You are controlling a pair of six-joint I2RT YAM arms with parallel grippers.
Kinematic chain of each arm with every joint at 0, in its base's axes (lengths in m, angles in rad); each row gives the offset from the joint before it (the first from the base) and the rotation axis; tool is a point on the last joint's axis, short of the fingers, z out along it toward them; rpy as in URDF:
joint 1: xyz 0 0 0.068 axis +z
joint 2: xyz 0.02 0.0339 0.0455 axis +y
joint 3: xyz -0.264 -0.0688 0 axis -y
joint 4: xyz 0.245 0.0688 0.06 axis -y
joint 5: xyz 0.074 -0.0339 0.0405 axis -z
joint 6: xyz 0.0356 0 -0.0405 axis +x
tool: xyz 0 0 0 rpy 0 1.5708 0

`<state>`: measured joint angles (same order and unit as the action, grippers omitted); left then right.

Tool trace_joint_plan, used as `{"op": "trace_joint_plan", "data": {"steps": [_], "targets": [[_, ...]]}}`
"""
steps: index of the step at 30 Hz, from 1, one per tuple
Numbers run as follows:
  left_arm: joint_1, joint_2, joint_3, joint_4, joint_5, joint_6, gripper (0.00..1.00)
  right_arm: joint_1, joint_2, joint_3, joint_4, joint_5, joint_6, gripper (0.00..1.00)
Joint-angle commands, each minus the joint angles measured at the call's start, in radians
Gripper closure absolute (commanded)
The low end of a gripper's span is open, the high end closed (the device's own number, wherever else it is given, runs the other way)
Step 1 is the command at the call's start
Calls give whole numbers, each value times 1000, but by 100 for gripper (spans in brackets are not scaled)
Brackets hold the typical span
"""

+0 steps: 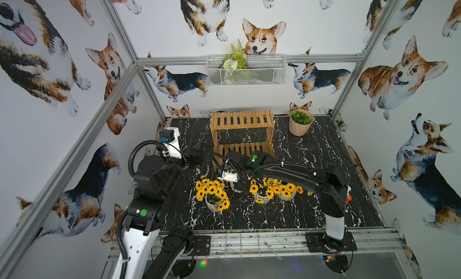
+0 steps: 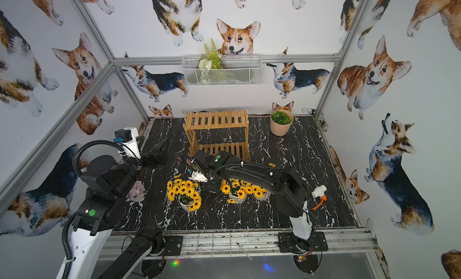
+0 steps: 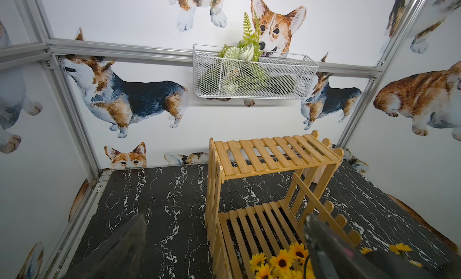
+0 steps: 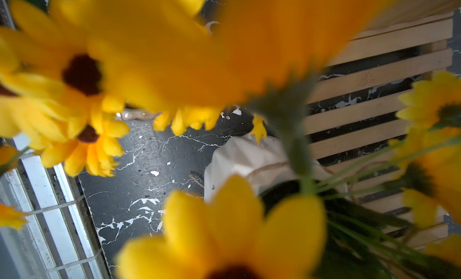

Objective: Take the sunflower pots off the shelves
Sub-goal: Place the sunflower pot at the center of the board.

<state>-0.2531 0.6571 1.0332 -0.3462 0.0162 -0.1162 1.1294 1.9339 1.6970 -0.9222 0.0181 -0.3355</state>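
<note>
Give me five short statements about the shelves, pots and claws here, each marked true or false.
1. The top tier of the shelves is bare. True.
2. The left claw is shut. False: its jaws stand wide apart.
3. The beige pot stands on the table. True.
4. The wire basket sits on the table. False: it hangs on the back rail.
5. A sunflower pot stands on the table in front of the shelves. True.
</note>
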Motion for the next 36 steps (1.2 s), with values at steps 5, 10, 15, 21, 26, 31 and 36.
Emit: {"op": "trace_joint_plan", "data": {"steps": [5, 10, 15, 21, 26, 31, 36], "targets": [[2, -11, -1, 1, -7, 4, 0, 21, -16, -28, 57, 11, 29, 100], [2, -16, -1, -1, -10, 4, 0, 31, -18, -51, 66, 11, 40, 100], [2, -17, -1, -4, -12, 6, 0, 43, -24, -70, 78, 11, 52, 100], [2, -23, -5, -6, -13, 7, 0, 59, -40, -120, 120, 18, 72, 100], [1, -25, -5, -10, -15, 8, 0, 69, -50, -155, 144, 28, 88, 100], [2, -27, -5, -13, -16, 9, 0, 73, -55, -181, 168, 33, 98, 100], [2, -31, -5, -16, -18, 10, 0, 74, -53, -198, 178, 33, 104, 100]]}}
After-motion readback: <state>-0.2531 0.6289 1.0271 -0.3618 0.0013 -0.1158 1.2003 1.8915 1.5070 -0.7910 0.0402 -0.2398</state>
